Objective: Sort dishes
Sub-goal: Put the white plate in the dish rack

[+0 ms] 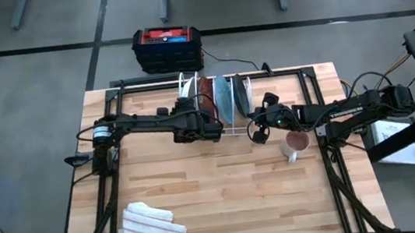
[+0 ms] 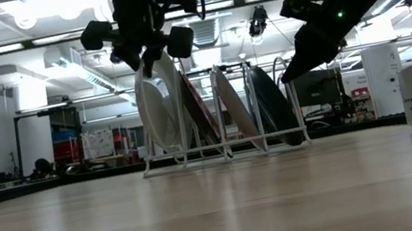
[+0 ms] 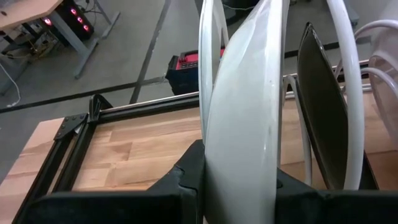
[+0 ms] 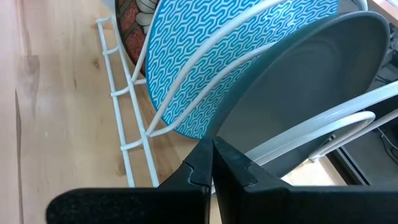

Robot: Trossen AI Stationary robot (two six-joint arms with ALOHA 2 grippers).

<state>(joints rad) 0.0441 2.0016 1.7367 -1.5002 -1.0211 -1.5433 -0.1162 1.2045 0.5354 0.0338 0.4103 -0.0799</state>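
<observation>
Four round dishes stand on edge in a white wire dish rack [image 1: 214,104] near the middle of the table's far edge, each in its own slot so the wire hoops keep it upright and apart from its neighbours. From the left side of the rack they run: plain white plate [image 2: 155,107], red plate with pale flower marks [image 2: 198,104], light blue patterned plate [image 4: 217,56], dark blue-grey plate [image 4: 311,81].

The left gripper [image 1: 210,124] has its jaws narrowed around the rim of the white plate [image 3: 245,124], one finger on each face, a grip that suits steadying the plate in its slot or lifting it out.

The right gripper [image 1: 259,118] sits just beside the dark blue-grey plate, jaws fully closed and holding nothing; the tips meet at that plate's rim.
</observation>
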